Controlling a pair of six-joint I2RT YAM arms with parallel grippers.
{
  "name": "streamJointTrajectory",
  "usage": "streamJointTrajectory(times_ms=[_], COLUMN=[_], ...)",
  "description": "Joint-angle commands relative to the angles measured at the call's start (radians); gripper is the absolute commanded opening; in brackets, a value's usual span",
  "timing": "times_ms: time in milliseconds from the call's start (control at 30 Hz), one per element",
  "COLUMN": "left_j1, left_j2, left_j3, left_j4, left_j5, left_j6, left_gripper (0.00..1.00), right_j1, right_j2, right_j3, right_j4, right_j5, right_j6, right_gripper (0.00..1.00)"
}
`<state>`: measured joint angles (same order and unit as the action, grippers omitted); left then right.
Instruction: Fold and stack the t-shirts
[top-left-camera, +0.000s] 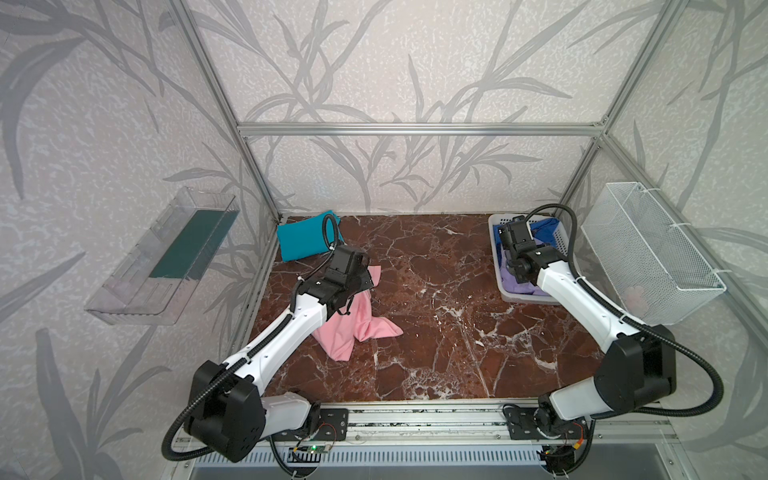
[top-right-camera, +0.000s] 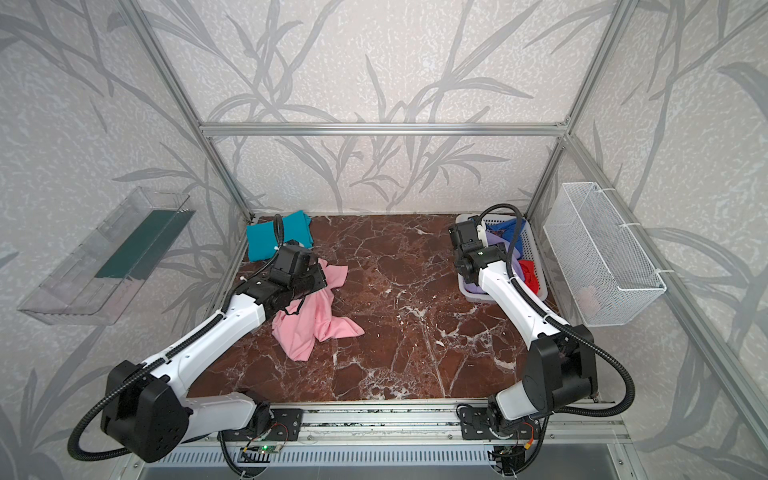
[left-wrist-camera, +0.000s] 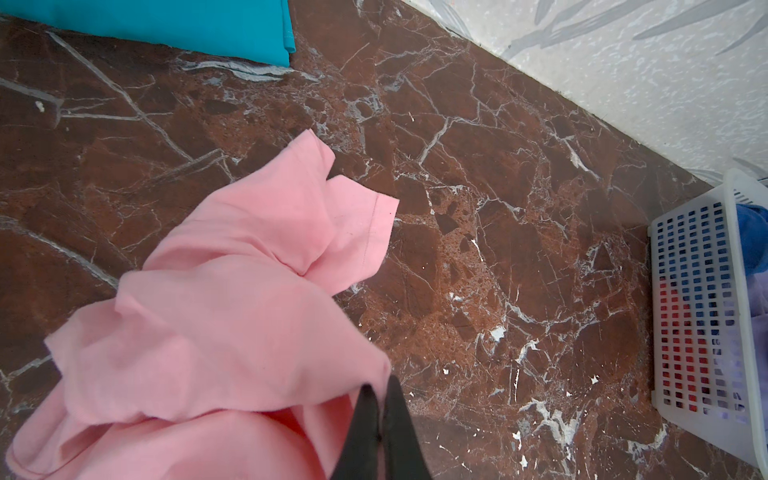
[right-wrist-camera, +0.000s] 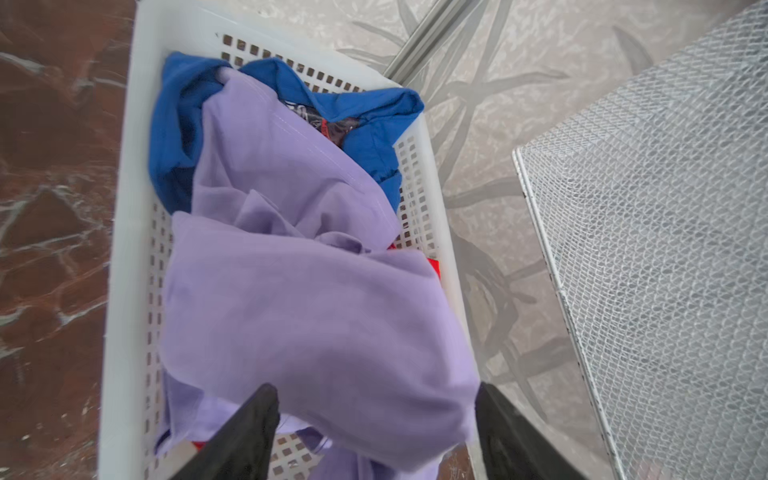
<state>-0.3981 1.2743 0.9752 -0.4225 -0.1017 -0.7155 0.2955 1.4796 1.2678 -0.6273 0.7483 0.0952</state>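
A light pink t-shirt (top-left-camera: 357, 328) (top-right-camera: 316, 324) lies crumpled on the marble table, left of centre. My left gripper (left-wrist-camera: 380, 386) is shut on an edge of the pink shirt (left-wrist-camera: 232, 316), which is pinched between its black fingers. A folded teal t-shirt (top-left-camera: 301, 239) (left-wrist-camera: 187, 20) rests at the back left corner. My right gripper (right-wrist-camera: 376, 390) hangs open over the white slotted basket (right-wrist-camera: 124, 208) (top-left-camera: 496, 249). A bulge of the lavender t-shirt (right-wrist-camera: 311, 311) lies between its spread fingers. Under the lavender one are a blue t-shirt (right-wrist-camera: 174, 124) and a red t-shirt (top-right-camera: 530, 274).
A white wire-mesh bin (top-left-camera: 648, 257) hangs on the right wall, close to the basket. A clear plastic shelf (top-left-camera: 166, 257) is fixed to the left wall. Aluminium frame posts (top-left-camera: 257, 174) stand at the back corners.
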Motion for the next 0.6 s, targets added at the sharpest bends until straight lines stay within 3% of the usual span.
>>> streamJointTrajectory(times_ms=[0, 133, 333, 567], left_j1=[0.005, 0.005, 0.005, 0.007], left_j2=[-0.004, -0.015, -0.029, -0.027], left_j3=[0.013, 0.005, 0.006, -0.001], left_j4=[0.007, 0.010, 0.014, 0.010], left_j5=[0.002, -0.009, -0.023, -0.022], left_j6=[-0.015, -0.007, 0.005, 0.013], left_gripper=[0.00, 0.00, 0.00, 0.00], right_j1=[0.013, 0.086, 0.113, 0.103], right_j2=[-0.088, -0.126, -0.058, 0.063], right_j3=[0.071, 0.077, -0.004, -0.097], right_j4=[-0.080, -0.141, -0.149, -0.029], right_j5=[-0.114, -0.141, -0.322, -0.289], right_j6=[0.071, 0.083, 0.161, 0.145], right_gripper=[0.80, 0.82, 0.81, 0.77])
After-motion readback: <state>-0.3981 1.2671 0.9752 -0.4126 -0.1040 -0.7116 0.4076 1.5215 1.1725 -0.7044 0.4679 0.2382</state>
